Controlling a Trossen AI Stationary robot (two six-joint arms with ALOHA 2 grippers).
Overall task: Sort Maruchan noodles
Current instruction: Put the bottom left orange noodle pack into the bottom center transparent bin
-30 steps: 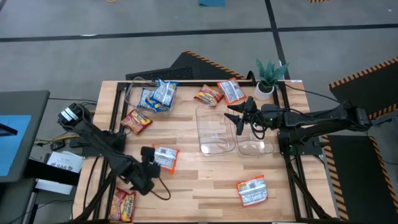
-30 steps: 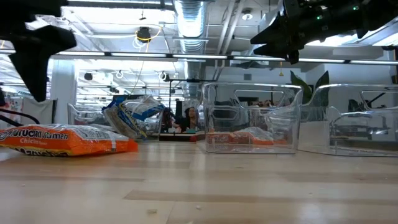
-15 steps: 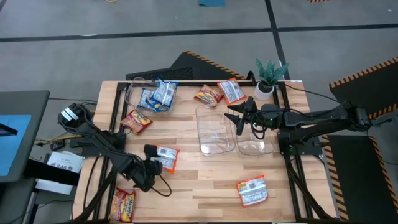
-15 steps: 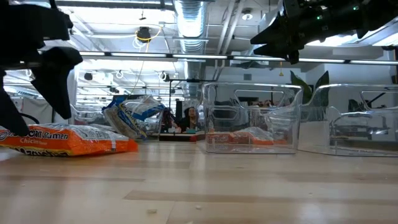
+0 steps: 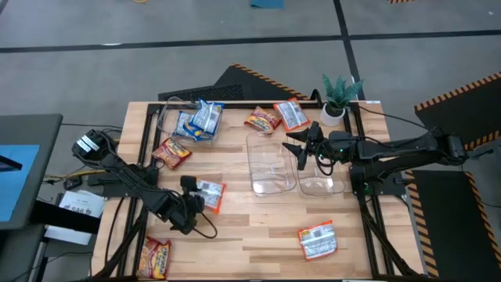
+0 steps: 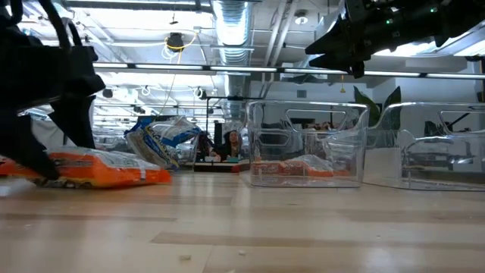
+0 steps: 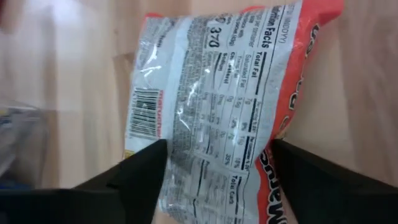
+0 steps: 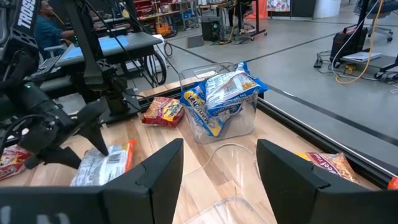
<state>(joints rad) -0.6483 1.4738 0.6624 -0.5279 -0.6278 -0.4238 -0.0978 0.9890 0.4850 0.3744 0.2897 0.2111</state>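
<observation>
An orange-and-white noodle packet lies flat on the table left of centre, label side up in the left wrist view. My left gripper is open and low over the packet's near-left end, one finger on each side of it. In the low view its fingers reach down to table height at that end of the packet. My right gripper is open and hangs in the air above two clear bins. Blue-and-white packets sit in a third bin at the far left. My left gripper comes from above, slanting in from the near left, with its open fingers astride the near-left end of the orange-and-white packet, which lies flat on the table. I cannot tell whether the fingers touch it.
Red-and-yellow packets lie at the left, far middle and near-left corner. Orange-and-white packets lie at the far side and near right. A potted plant stands at the far right. Bare wood shows in the near middle.
My left gripper has moved toward the orange-and-white packet, a little toward the table's far and right edges, and has come down. Its open fingers now stand at table height on either side of the packet's end.
</observation>
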